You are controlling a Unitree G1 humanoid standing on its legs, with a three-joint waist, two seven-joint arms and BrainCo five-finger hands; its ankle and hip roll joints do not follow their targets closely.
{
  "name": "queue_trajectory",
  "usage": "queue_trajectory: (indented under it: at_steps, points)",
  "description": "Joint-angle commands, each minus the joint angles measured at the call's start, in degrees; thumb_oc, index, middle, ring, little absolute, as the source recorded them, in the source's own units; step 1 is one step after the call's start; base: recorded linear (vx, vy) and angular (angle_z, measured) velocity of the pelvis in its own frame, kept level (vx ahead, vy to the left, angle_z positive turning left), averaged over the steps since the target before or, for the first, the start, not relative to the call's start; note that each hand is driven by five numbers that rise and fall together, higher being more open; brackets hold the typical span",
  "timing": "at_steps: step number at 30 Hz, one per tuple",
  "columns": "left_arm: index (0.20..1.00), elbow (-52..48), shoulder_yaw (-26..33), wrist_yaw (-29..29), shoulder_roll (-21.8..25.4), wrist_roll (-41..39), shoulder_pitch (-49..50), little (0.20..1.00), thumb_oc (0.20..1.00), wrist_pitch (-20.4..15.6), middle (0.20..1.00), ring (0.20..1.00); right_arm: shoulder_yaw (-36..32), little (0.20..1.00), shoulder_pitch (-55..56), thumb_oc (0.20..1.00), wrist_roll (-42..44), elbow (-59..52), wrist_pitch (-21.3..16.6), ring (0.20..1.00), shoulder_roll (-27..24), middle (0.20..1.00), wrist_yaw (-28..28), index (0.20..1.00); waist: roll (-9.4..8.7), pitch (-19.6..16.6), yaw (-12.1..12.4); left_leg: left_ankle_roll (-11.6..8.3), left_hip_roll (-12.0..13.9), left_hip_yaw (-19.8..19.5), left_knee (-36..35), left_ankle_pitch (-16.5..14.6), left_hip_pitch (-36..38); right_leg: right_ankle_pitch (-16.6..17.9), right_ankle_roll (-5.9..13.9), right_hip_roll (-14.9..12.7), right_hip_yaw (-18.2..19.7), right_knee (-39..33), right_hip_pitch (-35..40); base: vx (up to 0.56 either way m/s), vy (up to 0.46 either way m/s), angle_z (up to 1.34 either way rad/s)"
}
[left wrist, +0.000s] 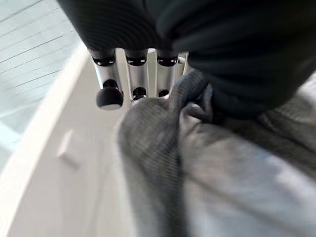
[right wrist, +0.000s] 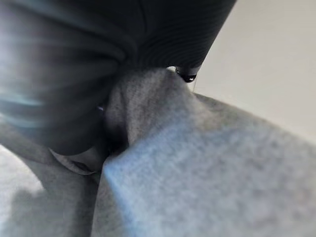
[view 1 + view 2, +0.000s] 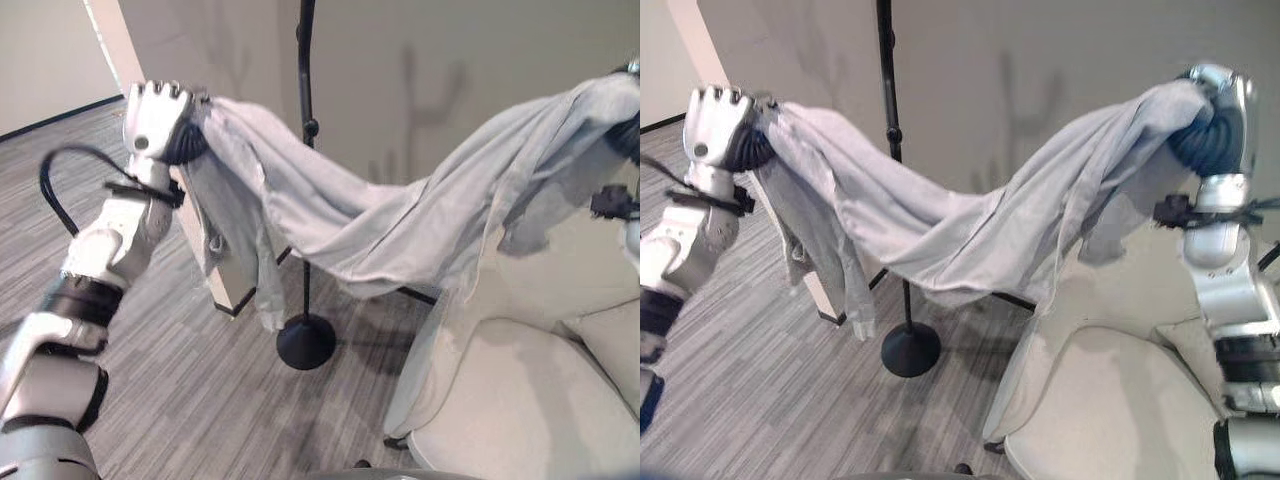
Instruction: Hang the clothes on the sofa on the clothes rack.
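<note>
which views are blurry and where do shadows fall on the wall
Right wrist view: the grey garment and the right robot hand are soft and out of focus. Left wrist view: the left robot hand is fairly sharp, the cloth below it blurs. Both eye views: faint branching shadows of the rack fall on the wall, and the garment shades the sofa.

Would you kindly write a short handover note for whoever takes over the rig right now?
Left hand: shut on one end of the grey garment.
Right hand: shut on the other end.
The garment hangs stretched between both raised hands, sagging in the middle in front of the rack pole, above the sofa.
Done: garment lifted off the sofa.
Left: drape it on the rack and let go.
</note>
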Motion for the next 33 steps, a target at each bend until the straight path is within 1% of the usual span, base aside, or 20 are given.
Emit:
queue_trajectory:
  at_steps: [1, 3, 4, 7, 10, 11, 13, 15, 16, 17, 18, 20, 21, 22, 23, 24, 28, 29, 31, 33]
  points:
    - [0.2, 4.0, -0.5, 1.6, 1.7, -2.4, -5.3, 0.2, 0.2, 2.5, 0.2, 0.2, 1.0, 0.2, -4.6, 0.2, 0.9, 3.3, 0.7, 0.2, -2.6, 0.2, -3.0, 0.2, -0.53, -5.0, -0.3, -1.11, 0.7, 1.3, 5.7, -8.5, 0.2, -4.0, 3.9, -0.3, -0.3, 5.2, -1.3, 0.1, -0.028, 0.06]
    - [0.2, 11.2, -6.1, 1.8, 3.3, -4.1, -12.4, 0.2, 0.2, 3.8, 0.2, 0.2, 6.3, 0.2, -12.2, 0.2, 2.5, 11.2, 1.1, 0.2, -4.9, 0.2, -3.6, 0.2, -0.67, -5.7, -0.6, -1.68, 1.6, 2.0, 5.0, -8.7, 1.6, -4.4, 3.8, 0.0, -0.2, 4.9, -0.8, 0.16, -0.055, 0.07]
    - [0.2, 11.7, -6.5, 1.9, 3.3, -4.3, -12.9, 0.2, 0.2, 3.7, 0.2, 0.2, 6.8, 0.2, -13.0, 0.2, 2.6, 11.7, 0.9, 0.2, -4.8, 0.2, -3.6, 0.2, -0.66, -5.6, -0.6, -1.7, 1.6, 2.0, 4.9, -8.7, 1.7, -4.4, 3.78, 0.1, -0.2, 4.9, -0.8, 0.12, -0.054, 0.06]
    - [0.2, 19.7, -12.4, 1.3, 4.7, -5.3, -18.0, 0.2, 0.2, 4.1, 0.2, 0.2, 13.4, 0.2, -19.9, 0.2, 4.1, 19.4, 0.7, 0.2, -5.8, 0.2, -3.2, 0.2, -0.67, -6.3, -0.7, -2.41, 2.4, 2.7, 4.4, -8.7, 2.6, -4.4, 3.74, 0.4, 0.0, 4.2, -0.5, 0.1, -0.053, -0.03]
    - [0.2, 33.3, -20.4, 0.2, 3.9, -8.0, -23.6, 0.2, 0.2, 4.1, 0.2, 0.2, 25.6, 0.2, -32.3, 0.2, 6.1, 30.2, 0.6, 0.2, -5.5, 0.2, -2.0, 0.2, -0.73, -6.4, -0.9, -3.27, 3.3, 3.3, 4.8, -8.3, 3.2, -4.4, 3.46, 1.2, 1.1, 3.7, -0.3, 0.09, -0.063, -0.07]
    - [0.2, 33.6, -20.5, 0.2, 3.8, -8.1, -23.9, 0.2, 0.2, 4.0, 0.2, 0.2, 26.3, 0.2, -33.1, 0.2, 6.3, 30.7, 0.5, 0.2, -5.4, 0.2, -2.0, 0.2, -0.59, -6.3, -0.9, -3.29, 3.4, 3.3, 4.9, -8.3, 3.1, -4.4, 3.44, 1.2, 1.1, 3.7, -0.3, 0.05, -0.06, -0.05]
    - [0.2, 36.9, -21.3, -0.3, 3.8, -9.6, -24.9, 0.2, 0.2, 4.1, 0.2, 0.2, 29.7, 0.2, -37.5, 0.2, 7.0, 33.8, 0.7, 0.2, -4.5, 0.2, -1.8, 0.2, -0.68, -5.8, -0.8, -4.2, 3.9, 3.2, 9.7, -7.2, 1.6, -4.5, 2.84, 1.7, 1.8, 3.5, -0.2, 0.01, -0.067, -0.08]
    - [0.2, 39.1, -21.6, -0.7, 4.4, -11.1, -25.8, 0.2, 0.2, 3.9, 0.2, 0.2, 32.8, 0.2, -41.9, 0.2, 8.1, 36.2, 0.5, 0.2, -2.4, 0.2, -1.9, 0.2, -1.22, -4.3, 0.1, -4.91, 4.4, 3.1, 20.9, -5.1, -3.4, -3.9, 1.64, 2.2, 2.7, 2.6, 0.9, -0.04, -0.101, -0.18]
    - [0.2, 41.0, -22.0, -1.0, 3.8, -12.1, -26.2, 0.2, 0.2, 3.8, 0.2, 0.2, 34.3, 0.2, -44.1, 0.2, 8.7, 38.1, 0.5, 0.2, -1.8, 0.2, -1.9, 0.2, -1.46, -3.3, 0.7, -5.09, 4.8, 2.5, 26.9, -2.9, -6.9, -3.7, 1.07, 2.3, 2.9, 2.3, 1.5, -0.06, -0.09, -0.32]
    - [0.2, 42.7, -22.4, -1.2, 2.9, -13.3, -26.9, 0.2, 0.2, 3.6, 0.2, 0.2, 35.8, 0.2, -46.4, 0.2, 9.5, 40.5, 0.6, 0.2, -1.4, 0.2, -1.7, 0.2, -2.07, -2.2, 1.2, -4.73, 5.2, 1.9, 30.4, -1.1, -10.5, -3.5, 0.76, 1.7, 2.7, 1.8, 2.1, -0.07, -0.064, -0.35]
    - [0.2, 43.8, -22.8, -1.3, 2.4, -14.0, -27.4, 0.2, 0.2, 3.7, 0.2, 0.2, 36.8, 0.2, -47.7, 0.2, 10.1, 42.3, 0.9, 0.2, -1.1, 0.2, -1.5, 0.2, -2.6, -1.4, 1.6, -4.13, 5.4, 2.5, 30.7, -1.1, -13.1, -3.3, 0.81, 1.1, 2.6, 1.4, 2.7, -0.04, -0.012, -0.19]
    - [0.2, 45.7, -22.4, -1.5, 1.8, -15.1, -27.2, 0.2, 0.2, 3.9, 0.2, 0.2, 39.2, 0.2, -50.1, 0.2, 10.9, 45.0, 1.1, 0.2, -0.1, 0.2, -0.9, 0.2, -2.59, -0.6, 2.8, -3.17, 4.7, 2.6, 27.5, -3.5, -15.9, -3.3, 1.45, 0.6, 3.3, -0.1, 4.2, 0.09, 0.07, 0.07]
    - [0.2, 45.8, -22.4, -1.5, 1.8, -15.5, -27.2, 0.2, 0.2, 3.8, 0.2, 0.2, 39.9, 0.2, -50.6, 0.2, 11.0, 45.6, 1.2, 0.2, 0.1, 0.2, -0.9, 0.2, -2.45, -0.6, 3.3, -3.13, 4.1, 2.2, 25.2, -3.6, -16.3, -3.3, 1.64, 0.4, 3.7, -0.5, 4.6, 0.2, 0.158, 0.03]
    - [0.2, 45.1, -23.0, -1.8, 1.6, -15.9, -27.7, 0.2, 0.2, 3.2, 0.2, 0.2, 41.2, 0.2, -51.4, 0.2, 11.2, 46.4, 1.3, 0.2, 0.8, 0.2, -0.5, 0.2, -1.71, -0.2, 5.0, -4.11, 1.6, -1.4, 18.2, -0.2, -18.5, -3.9, 1.71, 0.8, 5.2, -1.4, 6.2, 0.13, 0.116, -0.16]
    - [0.2, 45.1, -23.0, -1.8, 1.6, -15.9, -27.8, 0.2, 0.2, 3.2, 0.2, 0.2, 41.2, 0.2, -51.5, 0.2, 11.3, 46.4, 1.3, 0.2, 0.8, 0.2, -0.5, 0.2, -1.78, -0.2, 4.9, -4.13, 1.5, -1.4, 17.7, 0.2, -18.4, -3.8, 1.7, 0.7, 5.1, -1.4, 6.0, 0.23, 0.153, -0.37]
    - [0.2, 45.5, -24.4, -2.0, 1.1, -16.7, -29.2, 0.2, 0.2, 2.5, 0.2, 0.2, 43.0, 0.2, -52.7, 0.2, 12.0, 49.1, 1.2, 0.2, 1.2, 0.2, -0.3, 0.2, -0.63, 0.3, 6.3, -5.48, 0.8, -5.2, 11.4, 4.6, -20.6, -4.9, 1.62, 1.9, 6.3, -2.0, 7.9, 0.13, 0.066, -0.42]
    - [0.2, 47.1, -25.9, -2.9, 0.9, -17.0, -30.0, 0.2, 0.2, 2.2, 0.2, 0.2, 44.6, 0.2, -54.3, 0.2, 13.4, 52.3, 1.3, 0.2, 2.0, 0.2, 0.6, 0.2, 0.16, 0.7, 7.5, -5.78, 0.6, -6.3, 5.6, 7.5, -21.8, -6.4, 1.58, 2.6, 8.2, -2.0, 10.1, 0.2, 0.091, -0.36]
    - [0.2, 47.7, -26.2, -3.3, 1.0, -16.9, -30.4, 0.2, 0.2, 2.4, 0.2, 0.2, 45.6, 0.2, -54.9, 0.2, 13.1, 53.2, 1.8, 0.2, 2.7, 0.2, 0.9, 0.2, 0.56, 0.2, 7.8, -5.65, 1.1, -6.5, 3.1, 8.0, -20.4, -7.0, 1.74, 3.0, 8.9, -1.5, 10.5, 0.28, 0.143, -0.34]
    - [0.2, 48.4, -25.8, -3.4, 1.3, -17.3, -30.1, 0.2, 0.2, 2.5, 0.2, 0.2, 45.1, 0.2, -54.6, 0.2, 12.7, 53.9, 2.6, 0.2, 3.9, 0.2, 1.7, 0.2, 0.74, -1.3, 7.9, -5.19, 1.4, -6.5, 2.3, 9.4, -18.6, -8.1, 2.18, 2.4, 9.3, -1.4, 11.6, 0.31, 0.178, -0.58]
    - [0.2, 49.2, -26.2, -3.9, 1.6, -17.2, -30.3, 0.2, 0.2, 2.9, 0.2, 0.2, 45.1, 0.2, -54.6, 0.2, 12.6, 55.1, 3.1, 0.2, 4.5, 0.2, 2.4, 0.2, 0.34, -2.7, 7.7, -4.9, 1.2, -5.1, 2.0, 9.5, -17.4, -8.2, 2.62, 1.3, 9.2, -0.9, 11.9, 0.3, 0.179, -0.71]
